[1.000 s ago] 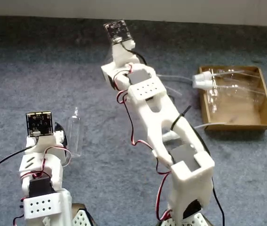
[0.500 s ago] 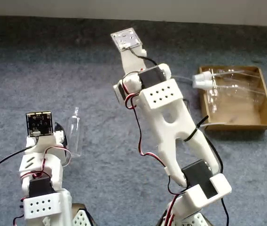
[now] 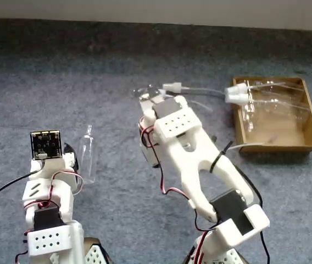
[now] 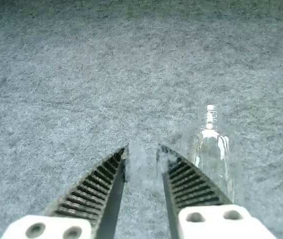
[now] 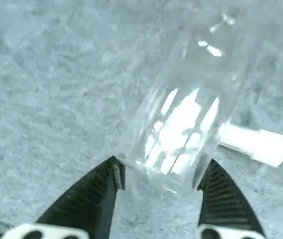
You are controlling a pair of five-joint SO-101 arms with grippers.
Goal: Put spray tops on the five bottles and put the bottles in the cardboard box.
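Note:
A clear uncapped bottle [image 5: 181,109] is held over the grey carpet, its end between the tips of my right gripper [image 5: 164,169], which is closed on it. A white spray top [image 5: 253,144] lies just beside that bottle. From above, this bottle [image 3: 145,93] and spray top [image 3: 172,87] are hidden under the right arm; another spray top peeks out past its wrist [image 3: 172,118]. My left gripper [image 4: 141,162] is nearly shut with nothing between its fingers; a second uncapped bottle [image 4: 212,144] lies close beside one finger. That bottle [image 3: 87,151] rests right of the left arm [image 3: 49,181].
The cardboard box [image 3: 304,118] sits at the right, holding clear bottles and a white spray top [image 3: 237,93] at its left edge. A thin tube [image 3: 205,92] runs from the loose spray top toward the box. Grey carpet covers the whole surface.
The right arm has pulled back from the far side and tipped its wrist down, holding the bottle beside the spray top near the middle. The left arm and its bottle have not moved.

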